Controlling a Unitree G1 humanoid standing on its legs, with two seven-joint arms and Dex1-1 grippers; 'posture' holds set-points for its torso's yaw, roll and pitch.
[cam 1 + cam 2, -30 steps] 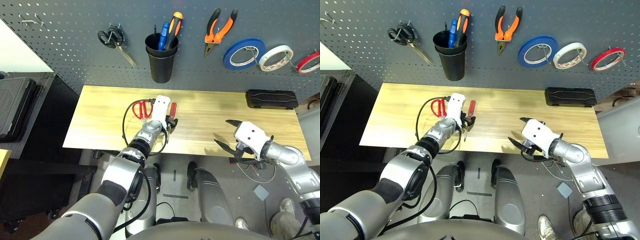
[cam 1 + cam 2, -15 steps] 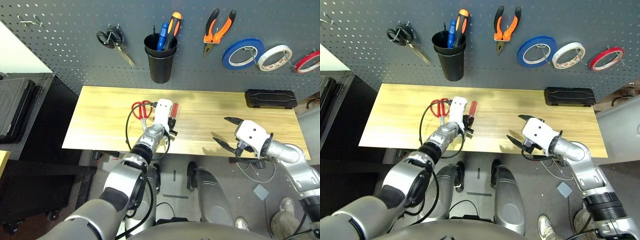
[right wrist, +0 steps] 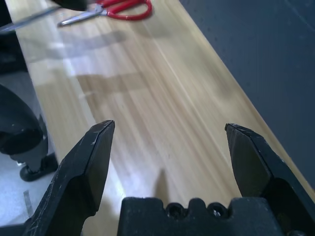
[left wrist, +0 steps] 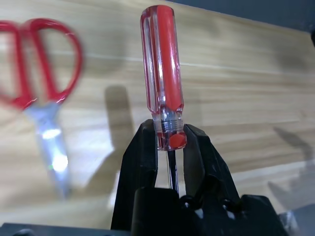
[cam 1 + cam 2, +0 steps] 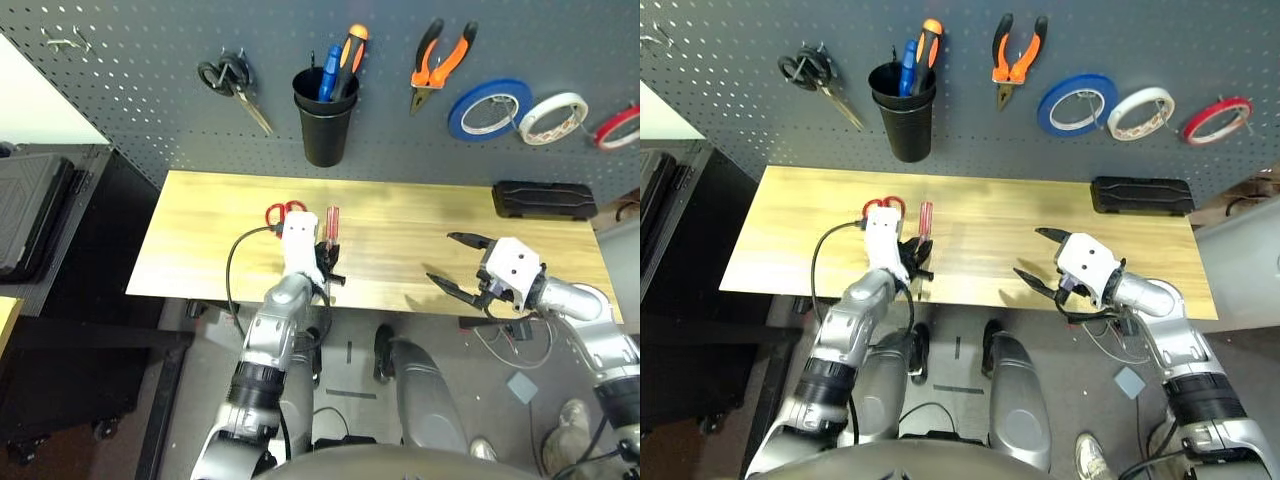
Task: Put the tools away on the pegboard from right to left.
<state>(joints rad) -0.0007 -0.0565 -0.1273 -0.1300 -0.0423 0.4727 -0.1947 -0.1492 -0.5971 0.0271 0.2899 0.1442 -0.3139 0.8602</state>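
While left pincer (image 4: 167, 129) grips screwdriver (image 4: 166, 83), handle (image 4: 164, 59) faces pegboard (image 5: 180, 110).

table: 1 scissors (image 4: 44, 98), left of screwdriver (image 4: 165, 73) | pegboard (image 5: 400, 150) behind

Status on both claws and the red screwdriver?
Left claw shut on red screwdriver. Right claw open, empty. Red scissors on table beside screwdriver.

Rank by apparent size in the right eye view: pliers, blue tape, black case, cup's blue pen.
Largest to smallest:
1. Black case
2. Pliers and blue tape: too close to rank
3. Blue pen, counting only its part above the rim
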